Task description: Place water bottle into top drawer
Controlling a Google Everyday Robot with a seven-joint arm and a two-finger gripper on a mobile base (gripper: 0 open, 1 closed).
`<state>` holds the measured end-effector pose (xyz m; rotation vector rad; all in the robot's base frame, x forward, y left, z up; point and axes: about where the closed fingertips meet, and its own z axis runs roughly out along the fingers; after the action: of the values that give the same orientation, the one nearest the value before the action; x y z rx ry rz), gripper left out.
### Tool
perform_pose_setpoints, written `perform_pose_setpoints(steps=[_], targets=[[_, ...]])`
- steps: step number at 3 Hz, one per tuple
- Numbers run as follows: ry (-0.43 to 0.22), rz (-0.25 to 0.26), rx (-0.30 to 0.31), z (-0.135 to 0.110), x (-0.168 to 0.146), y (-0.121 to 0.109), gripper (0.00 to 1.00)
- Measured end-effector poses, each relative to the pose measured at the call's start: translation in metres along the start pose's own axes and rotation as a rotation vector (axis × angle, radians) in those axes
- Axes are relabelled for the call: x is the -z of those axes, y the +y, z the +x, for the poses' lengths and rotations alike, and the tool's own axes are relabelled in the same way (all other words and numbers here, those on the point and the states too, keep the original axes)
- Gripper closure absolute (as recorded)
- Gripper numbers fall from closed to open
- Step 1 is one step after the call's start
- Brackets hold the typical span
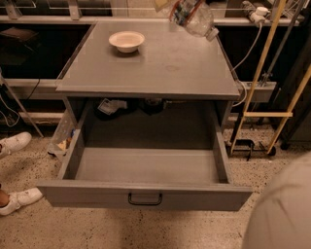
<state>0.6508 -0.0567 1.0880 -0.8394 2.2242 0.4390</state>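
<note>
The water bottle (193,17) is clear with a red-and-blue label. It hangs tilted in the air over the back right of the cabinet top (165,63), white cap pointing down to the right. My gripper (176,6) is at the top edge of the view, mostly cut off, shut on the bottle's upper end. The top drawer (146,192) is pulled fully out below the cabinet top. Its black wire handle (145,199) faces me and its inside (146,165) holds a few dark and white things at the back.
A white bowl (127,41) sits at the back left of the cabinet top. My white body (284,214) fills the lower right corner. Yellow poles (261,63) and cables stand to the right. A person's white shoes (14,143) are on the floor at left.
</note>
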Motion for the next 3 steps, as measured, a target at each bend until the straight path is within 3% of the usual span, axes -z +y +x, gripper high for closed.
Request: perform_pose_setpoints(steps=[1,2,3], targets=[[-0.062,0.091,0.019,0.01,0.018,0.004,1.0],[-0.206,0.186,0.017,0.021,0.077,0.028,1.0],[-0.277,0.19,0.057,0.019,0.096,0.062,1.0]])
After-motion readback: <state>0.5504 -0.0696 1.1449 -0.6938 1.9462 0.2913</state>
